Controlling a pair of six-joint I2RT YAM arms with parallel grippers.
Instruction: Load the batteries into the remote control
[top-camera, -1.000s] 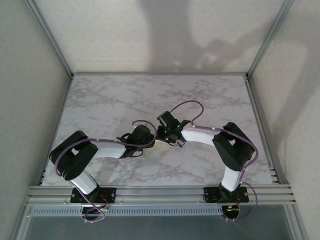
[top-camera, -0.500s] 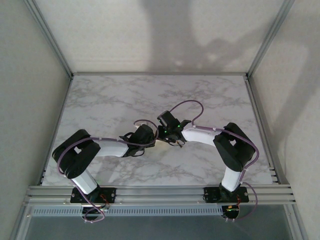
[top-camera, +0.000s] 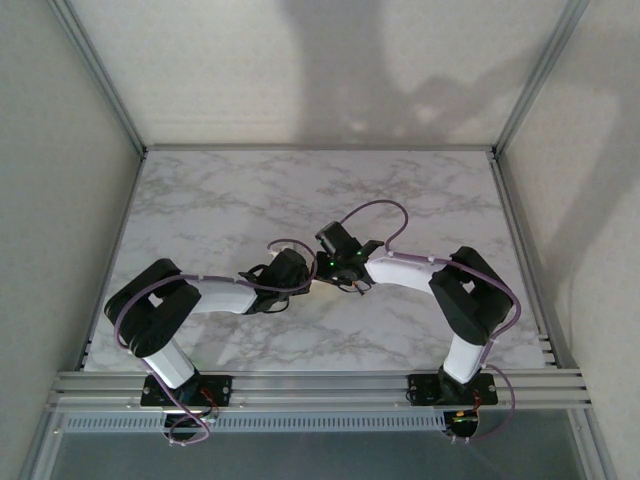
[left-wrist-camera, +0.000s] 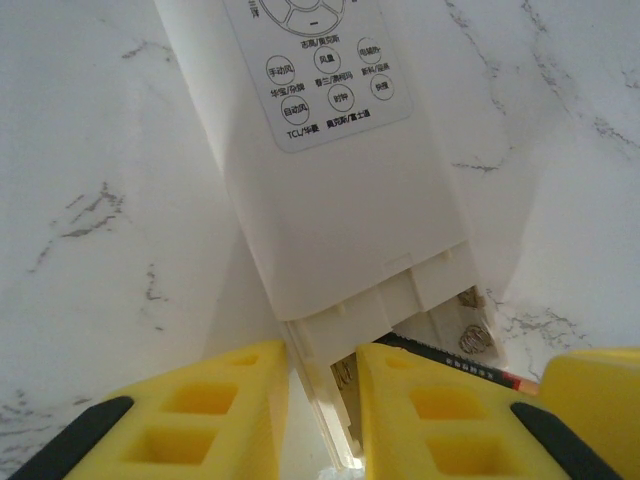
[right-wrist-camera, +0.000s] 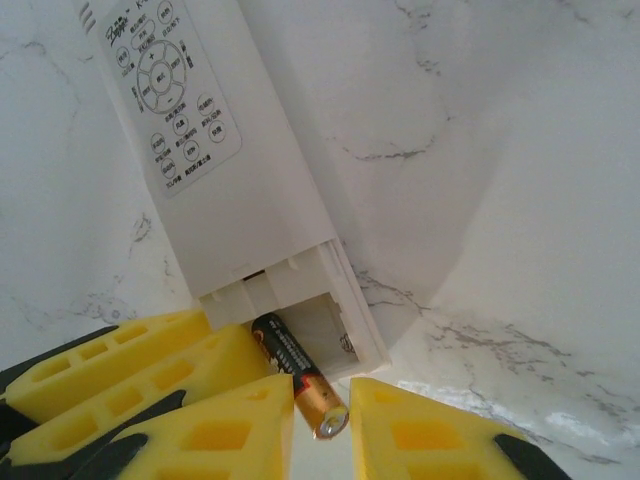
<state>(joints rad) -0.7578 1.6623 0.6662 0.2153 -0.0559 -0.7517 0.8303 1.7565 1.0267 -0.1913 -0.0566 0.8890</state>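
Observation:
The white remote control (left-wrist-camera: 330, 200) lies face up on the marble, button panel away from me, its near end an open battery compartment with coil springs (left-wrist-camera: 472, 338). My left gripper (left-wrist-camera: 320, 400) is part open at that open end, one yellow finger (left-wrist-camera: 200, 410) on each side of its wall. My right gripper (right-wrist-camera: 322, 420) is part open around a black battery (right-wrist-camera: 295, 370), whose copper end points toward the camera and whose dark end reaches into the remote control's (right-wrist-camera: 230, 200) compartment. From above, the left gripper (top-camera: 303, 278) and right gripper (top-camera: 335, 270) meet at the table's middle, hiding the remote.
The marble table (top-camera: 220, 200) is bare behind and beside the arms. Metal frame posts and white walls border it on three sides. A rail (top-camera: 320, 385) runs along the near edge by the arm bases.
The left arm has shifted slightly right toward the right gripper. The right arm has barely moved.

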